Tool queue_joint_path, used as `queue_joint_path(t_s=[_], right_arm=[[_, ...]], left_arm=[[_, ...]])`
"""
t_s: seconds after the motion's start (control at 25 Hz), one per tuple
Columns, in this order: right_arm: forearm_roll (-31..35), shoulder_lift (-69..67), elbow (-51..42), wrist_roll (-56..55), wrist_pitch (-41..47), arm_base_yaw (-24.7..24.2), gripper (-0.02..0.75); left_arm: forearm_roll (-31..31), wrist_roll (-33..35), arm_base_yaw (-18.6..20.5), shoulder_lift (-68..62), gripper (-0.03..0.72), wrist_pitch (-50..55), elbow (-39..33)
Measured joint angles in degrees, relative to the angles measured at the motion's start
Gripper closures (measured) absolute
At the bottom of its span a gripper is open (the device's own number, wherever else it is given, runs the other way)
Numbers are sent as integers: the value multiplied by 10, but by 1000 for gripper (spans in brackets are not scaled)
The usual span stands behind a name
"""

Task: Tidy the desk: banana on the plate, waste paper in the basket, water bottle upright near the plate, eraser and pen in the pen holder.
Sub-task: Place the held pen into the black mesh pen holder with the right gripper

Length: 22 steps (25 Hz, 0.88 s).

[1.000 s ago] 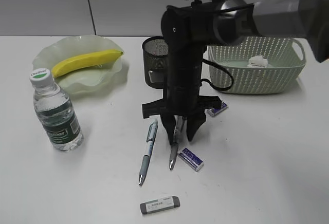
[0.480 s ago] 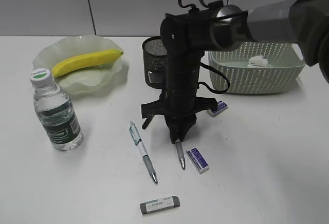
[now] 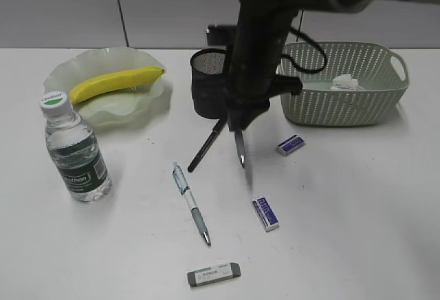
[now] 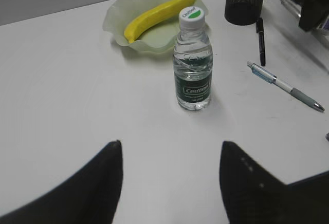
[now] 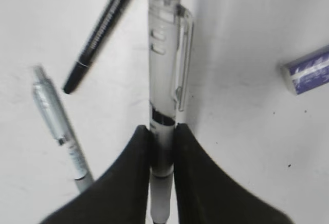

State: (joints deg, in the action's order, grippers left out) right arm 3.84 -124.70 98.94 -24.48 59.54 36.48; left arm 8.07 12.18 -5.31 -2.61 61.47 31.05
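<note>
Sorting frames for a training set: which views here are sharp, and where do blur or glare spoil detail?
Exterior view: the dark right arm and its held clear-barrelled pen are motion-smeared; the clear water bottle is crisp. Left wrist view: sharp, soft shadows, with the black end effector fingers as featureless silhouettes. Right wrist view: near focus soft, the silver pen blurred, the white desk bright.

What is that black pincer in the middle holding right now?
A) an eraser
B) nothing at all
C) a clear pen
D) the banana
C: the right pincer is clamped on a clear pen, lifted off the white desk, while the banana lies on the green plate.
</note>
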Motion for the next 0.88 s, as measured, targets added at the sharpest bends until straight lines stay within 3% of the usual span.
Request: queue_joint_path(t_s=[0.24,0.6,0.72,0.88], right_arm=[[-65,101,0,0,-134,0,626],[-267,55,-4,0,-432,0,628],[-313,18,-6,0,-480,-2,628],[-321,-16,-7,0,-502,-12,628]], left_arm=[[0,0,0,0,241,0,0],[0,0,0,0,241,0,-1],[0,0,0,0,241,0,-1],[0,0,0,0,241,0,-1]])
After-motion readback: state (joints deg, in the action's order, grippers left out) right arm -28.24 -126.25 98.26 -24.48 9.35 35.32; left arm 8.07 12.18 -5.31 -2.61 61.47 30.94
